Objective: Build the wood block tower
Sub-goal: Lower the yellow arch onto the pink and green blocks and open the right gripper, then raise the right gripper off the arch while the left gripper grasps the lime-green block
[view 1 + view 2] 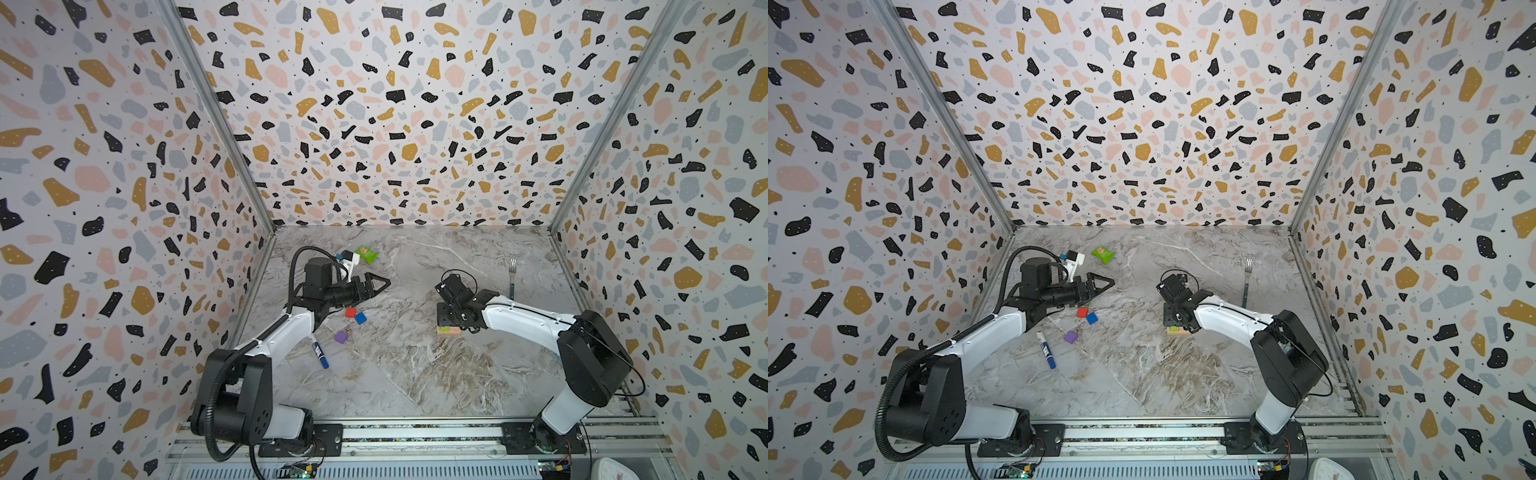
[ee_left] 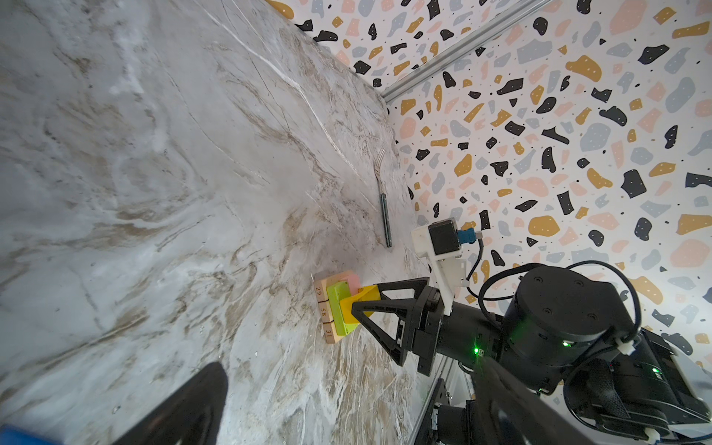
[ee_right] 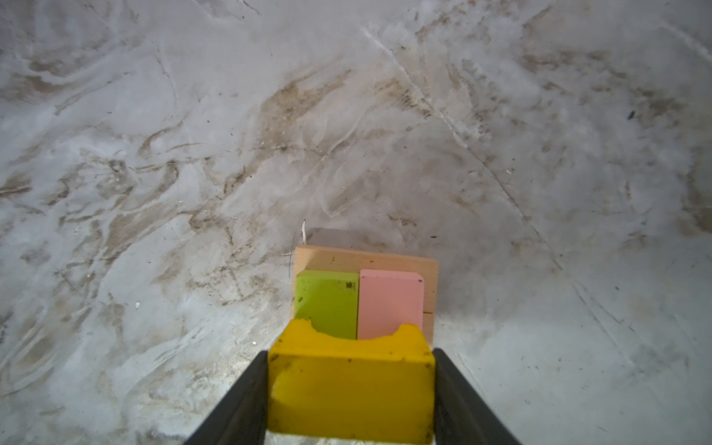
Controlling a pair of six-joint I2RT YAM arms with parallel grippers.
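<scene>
The yellow arch point(image 3: 350, 389) is sitting clamped between the fingers of my right tool point(image 3: 351, 352), its notched side facing forward, and I am holding it right over the tower point(image 2: 335, 304). Just past the tool tips, the lime bar point(image 3: 326, 302) and pink bar point(image 3: 390, 304) are lying side by side on the tan bars point(image 3: 366, 259), which are resting on the desk point(image 3: 154, 154). I cannot tell whether the arch is touching that layer or hanging just above it. It seems to be overhanging the tool-side edge, so letting go here is risking a tip off the stack. Pressing down crooked is risking the two loose bars sliding apart. My left tool point(image 1: 380, 284) is standing wide open and empty, well apart from the tower, with the red cube point(image 1: 350, 312), blue cube point(image 1: 360, 318) and purple cube point(image 1: 340, 336) lying near it on the desk.
</scene>
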